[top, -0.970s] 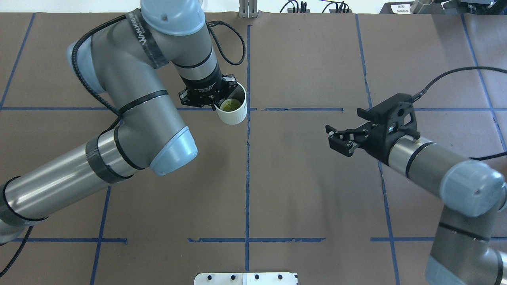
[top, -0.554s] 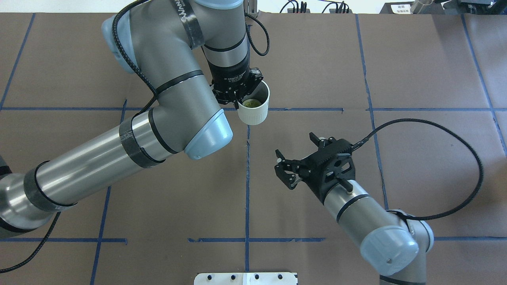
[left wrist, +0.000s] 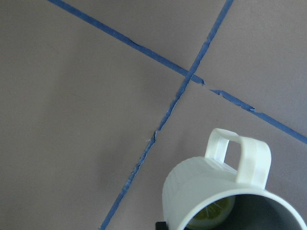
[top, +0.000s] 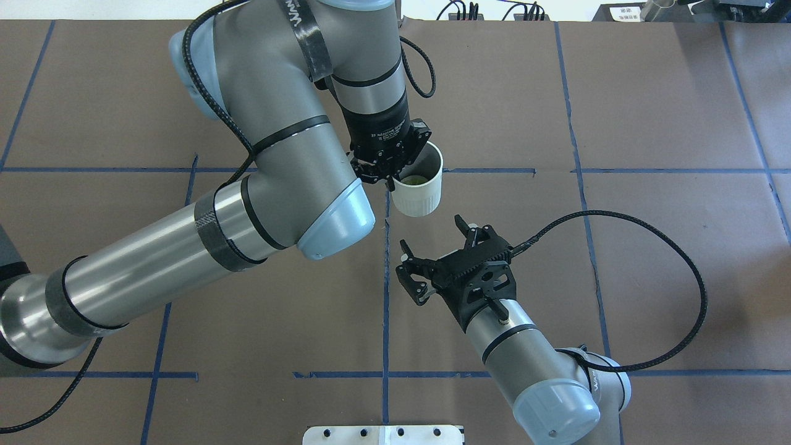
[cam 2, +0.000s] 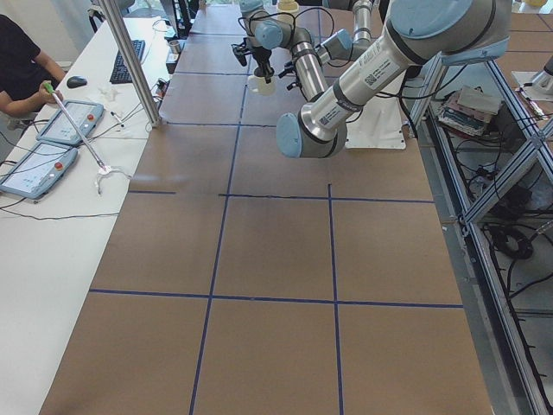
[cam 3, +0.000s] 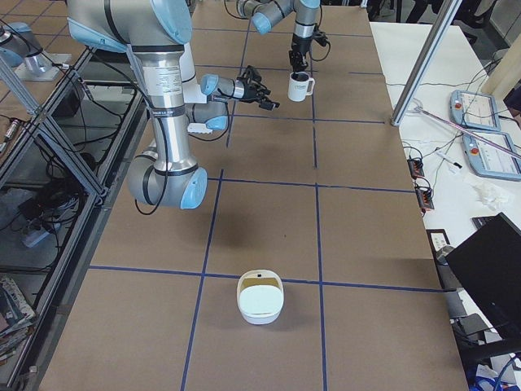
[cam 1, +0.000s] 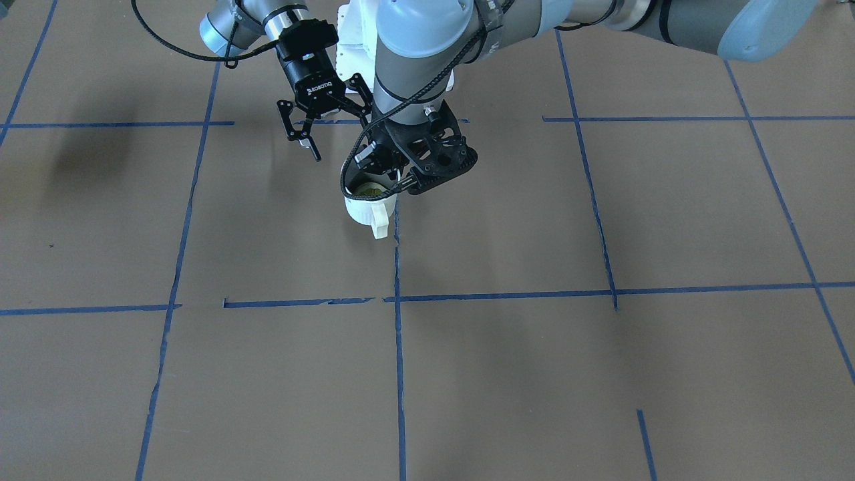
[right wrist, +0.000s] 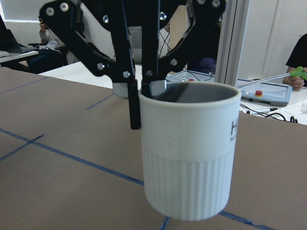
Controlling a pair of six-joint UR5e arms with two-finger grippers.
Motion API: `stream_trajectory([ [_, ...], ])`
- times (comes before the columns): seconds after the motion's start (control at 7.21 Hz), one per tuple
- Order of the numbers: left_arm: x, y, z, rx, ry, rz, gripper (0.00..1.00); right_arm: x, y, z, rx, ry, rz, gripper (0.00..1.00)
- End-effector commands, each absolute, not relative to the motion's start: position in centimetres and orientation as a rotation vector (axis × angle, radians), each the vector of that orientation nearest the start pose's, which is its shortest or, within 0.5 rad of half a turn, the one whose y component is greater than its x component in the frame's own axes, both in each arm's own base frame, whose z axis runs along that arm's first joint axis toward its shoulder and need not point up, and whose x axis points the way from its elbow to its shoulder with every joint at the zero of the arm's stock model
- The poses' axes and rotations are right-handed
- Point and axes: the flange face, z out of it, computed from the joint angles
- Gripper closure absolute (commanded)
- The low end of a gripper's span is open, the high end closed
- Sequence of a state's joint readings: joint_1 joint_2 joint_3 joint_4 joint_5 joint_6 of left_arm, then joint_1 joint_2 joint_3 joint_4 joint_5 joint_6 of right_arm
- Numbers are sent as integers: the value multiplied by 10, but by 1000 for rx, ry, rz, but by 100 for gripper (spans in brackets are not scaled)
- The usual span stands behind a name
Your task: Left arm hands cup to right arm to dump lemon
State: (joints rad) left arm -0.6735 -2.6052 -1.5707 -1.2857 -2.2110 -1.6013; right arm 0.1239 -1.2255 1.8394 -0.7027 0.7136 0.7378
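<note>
Left gripper [top: 389, 176]: fingers clenched on cup [top: 421, 193] rim, one inside wall, one outside. Top pinch likely chosen to leave body free for other arm.

Cup hangs upright above tabletop [top: 680, 93], near centre crossing of blue tape lines, so lemon [top: 415, 180] cannot spill. White, smooth upper band, ribbed lower half, grey inside. Handle [left wrist: 240, 153] turned away from robot. Dark lettering on side, partly seen.

Right gripper [top: 432, 247]: fingers spread, empty, aimed at cup's wall, near but apart. Looks ready to take cup.

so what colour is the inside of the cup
The cup is grey inside, white outside; clearest in the right wrist view.
</note>
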Motion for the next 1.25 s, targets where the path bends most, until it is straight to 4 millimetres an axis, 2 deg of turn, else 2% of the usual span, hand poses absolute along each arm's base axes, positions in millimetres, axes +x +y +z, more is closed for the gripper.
stream_trajectory([
  [0.0,502,-471,30,-362,890,-394,97,-506,-275,241,1247,-867,101,1],
  [0.28,509,-462,28,-366,890,-377,96,-506,-276,241,1249,-861,100,1],
  [0.55,515,-450,25,-374,894,-359,95,-515,-277,249,1244,-847,90,1],
  [0.83,515,-445,22,-375,900,-359,94,-514,-277,249,1246,-845,90,1],
  [1.11,516,-440,21,-379,902,-352,92,-512,-281,249,1250,-838,96,8],
])
